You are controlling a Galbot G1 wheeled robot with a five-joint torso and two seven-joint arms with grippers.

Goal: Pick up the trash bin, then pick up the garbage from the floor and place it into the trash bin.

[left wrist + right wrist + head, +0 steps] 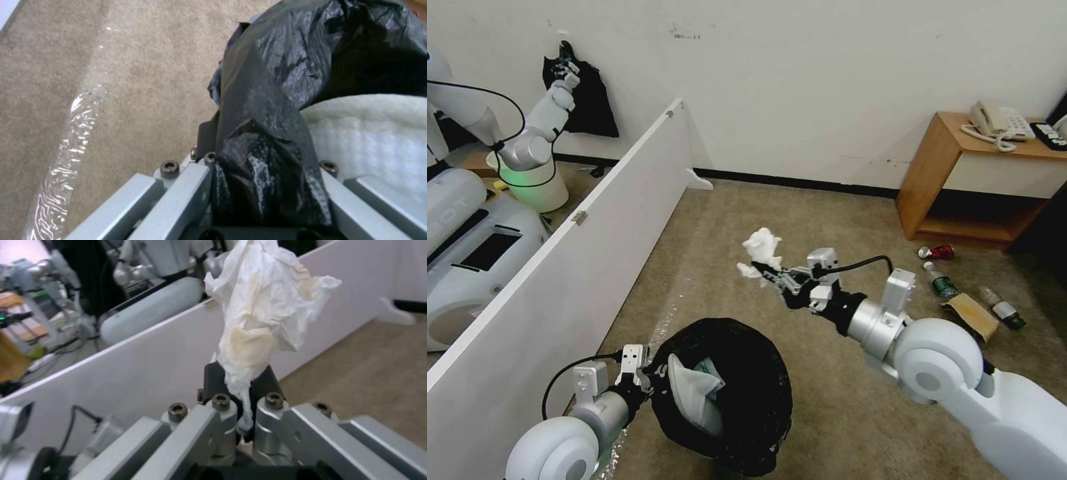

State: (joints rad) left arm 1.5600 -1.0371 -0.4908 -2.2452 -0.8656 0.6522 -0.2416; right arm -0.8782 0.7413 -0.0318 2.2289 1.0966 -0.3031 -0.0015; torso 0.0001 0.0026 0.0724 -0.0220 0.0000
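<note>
The trash bin (740,400), lined with a crinkly black bag (285,100), hangs off the carpet at lower centre. My left gripper (650,373) is shut on its rim, bag pinched between the jaws. A white slipper (694,400) lies inside it. My right gripper (767,273) is shut on a white tissue wad (762,252), held in the air beyond the bin; the wad (262,316) is crumpled and stained. On the floor at right lie a red can (937,253), a green-labelled bottle (940,280), a brown paper bag (970,315) and another bottle (1002,307).
A white partition board (594,253) runs along the left. A wooden side table (954,180) with a beige telephone (997,123) stands at the right wall. Another robot (467,220), a black bag on the wall (584,93) and a white bucket (540,187) lie beyond the board.
</note>
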